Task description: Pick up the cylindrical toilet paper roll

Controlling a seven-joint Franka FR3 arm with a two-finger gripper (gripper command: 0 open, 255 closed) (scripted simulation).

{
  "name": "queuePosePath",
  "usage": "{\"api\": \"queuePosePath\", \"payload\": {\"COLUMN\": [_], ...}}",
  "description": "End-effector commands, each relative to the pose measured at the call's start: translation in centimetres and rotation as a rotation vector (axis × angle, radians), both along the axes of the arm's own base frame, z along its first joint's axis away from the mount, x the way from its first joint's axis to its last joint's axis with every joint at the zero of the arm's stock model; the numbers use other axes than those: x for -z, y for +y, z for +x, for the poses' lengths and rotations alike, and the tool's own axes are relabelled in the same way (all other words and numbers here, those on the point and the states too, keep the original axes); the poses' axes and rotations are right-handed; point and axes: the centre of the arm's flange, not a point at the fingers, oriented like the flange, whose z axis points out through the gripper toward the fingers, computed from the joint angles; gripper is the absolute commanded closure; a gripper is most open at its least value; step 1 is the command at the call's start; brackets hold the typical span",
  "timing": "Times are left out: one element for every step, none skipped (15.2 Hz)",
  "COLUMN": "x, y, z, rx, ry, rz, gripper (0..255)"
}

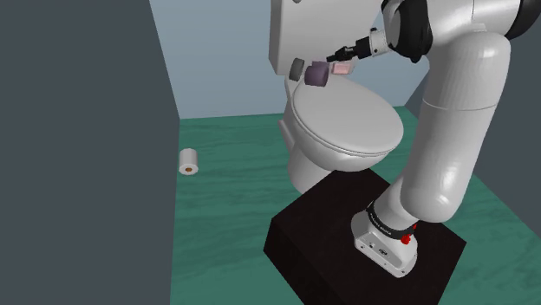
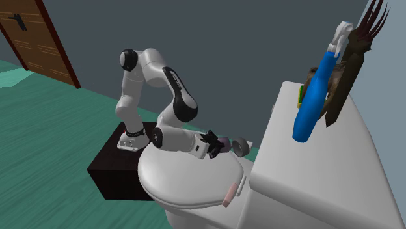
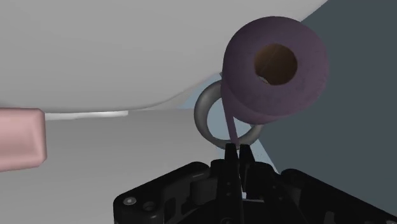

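I count two rolls: my gripper (image 3: pixel 236 151) is pinched on the tail of the purple roll (image 3: pixel 275 70), with the grey ring (image 3: pixel 202 118) behind and the white roll (image 1: pixel 189 162) on the floor, left. One pink bar (image 3: pixel 19 139) lies near.

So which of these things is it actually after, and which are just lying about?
Part of the job: purple roll, pinched by its loose strip in the fingers.
Just lying about: grey ring behind it, pink bar on the toilet lid, white roll on the floor, blue spray bottle on the tank.

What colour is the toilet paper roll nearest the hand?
The toilet paper roll is dull purple with a brown core; the wrist view shows it best.
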Motion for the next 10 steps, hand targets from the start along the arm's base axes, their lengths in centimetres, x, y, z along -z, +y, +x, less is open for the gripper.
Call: {"api": "queuePosePath", "payload": {"x": [-1.1,-1.7,-2.2,-2.7,-3.2,-3.8,-4.3,-4.8,-4.9,-4.9], "y": [0.0,0.0,0.0,0.0,0.0,0.0,0.0,0.0,0.0,0.0], "z": [0.1,0.1,0.1,0.1,0.1,0.1,0.1,0.1,0.1,0.1], "rx": [0.000,0.000,0.000,0.000,0.000,0.000,0.000,0.000,0.000,0.000], "ry": [0.000,0.000,0.000,0.000,0.000,0.000,0.000,0.000,0.000,0.000], "rz": [0.000,0.000,0.000,0.000,0.000,0.000,0.000,0.000,0.000,0.000], "gripper": [255,255,255,255,255,255,255,255,255,255]}}
